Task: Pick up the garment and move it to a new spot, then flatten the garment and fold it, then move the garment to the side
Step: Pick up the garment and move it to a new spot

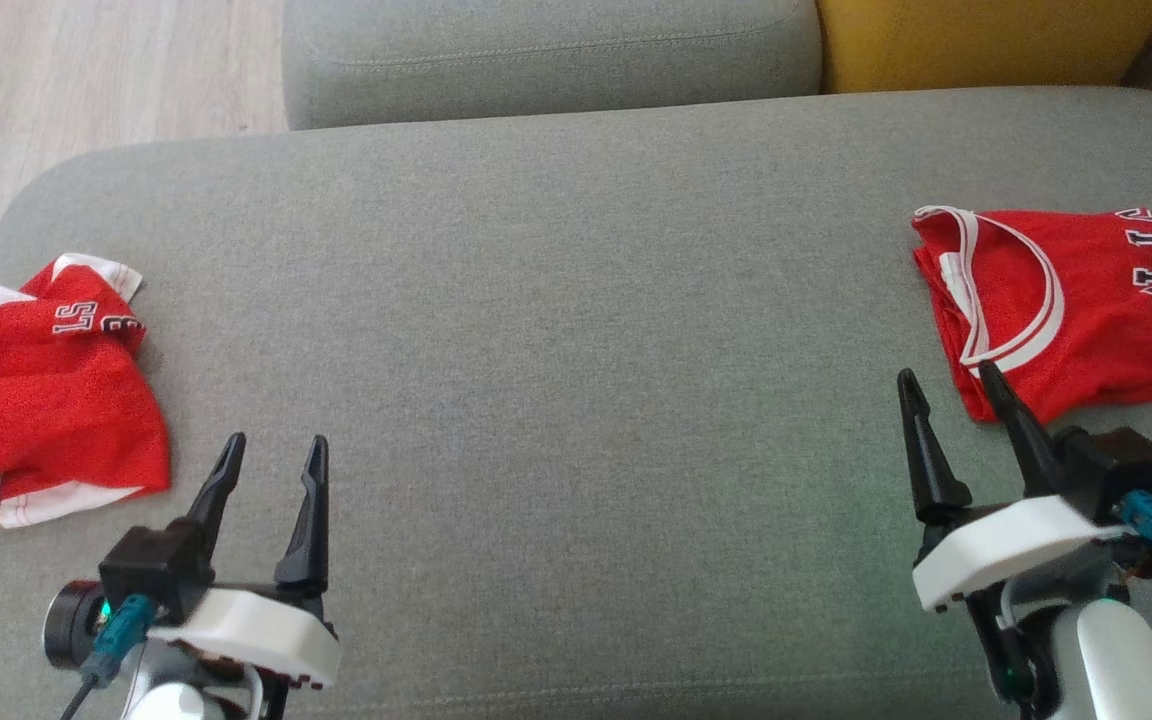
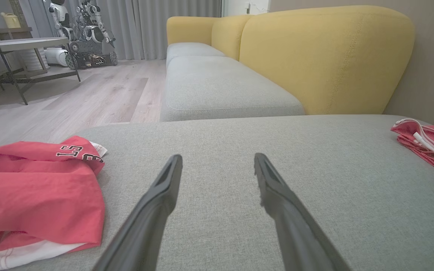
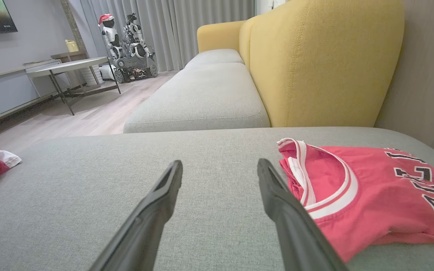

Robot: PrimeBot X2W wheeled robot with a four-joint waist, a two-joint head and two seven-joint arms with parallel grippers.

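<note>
Grey fabric seat cushion (image 1: 576,330) carries two items in the head view. A crumpled red garment (image 1: 46,400) lies at the left edge and a folded red jersey (image 1: 1086,300) at the right. The left gripper (image 1: 276,445), near and just right of the crumpled garment, has its fingers spread wide and empty. The right gripper (image 1: 946,375) is equally wide and empty, one fingertip overlapping the jersey's near corner; contact cannot be told.

Left wrist view: fingers apart over bare cushion, crumpled garment to their left.

Right wrist view: fingers apart, jersey just beside the right finger, yellow backrest (image 3: 326,64) beyond.
</note>
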